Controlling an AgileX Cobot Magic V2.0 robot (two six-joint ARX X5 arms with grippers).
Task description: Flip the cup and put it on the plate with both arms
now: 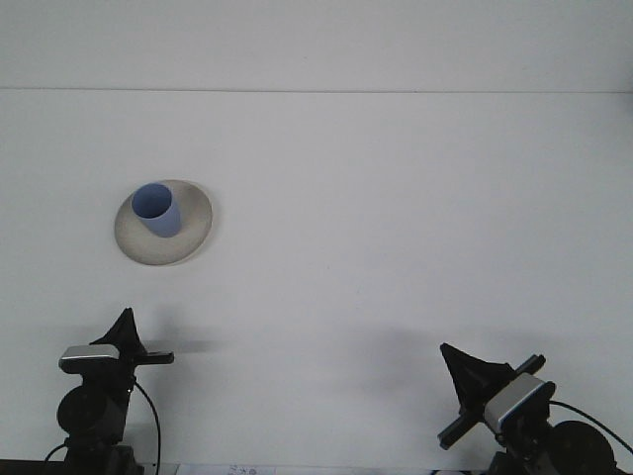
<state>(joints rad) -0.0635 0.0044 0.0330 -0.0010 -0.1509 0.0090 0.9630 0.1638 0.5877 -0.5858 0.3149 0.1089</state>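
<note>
left claw (127, 332) near-left edge, empty, fingers' state cannot be told | blue cup (157, 210) upright, mouth up, on grey plate (188, 240), far left of white table (396, 218) | right claw (463, 374) near-right edge, empty, fingers' state unclear, well apart from cup

You were looking at lab-style robot test bench, not home or kitchen. Bare white table (396, 218) filled nearly whole view; plain white wall (316, 45) stood behind it, meeting tabletop along one straight seam. Nothing domestic lay about. Only props: pale plate (183, 247) with blue cup (156, 210) standing on it, mouth up. Two black arms sat at near edge, left gripper (126, 332) and right gripper (465, 381), each carrying silver wrist camera with loose cabling. Lighting was even, shadows soft.
</note>
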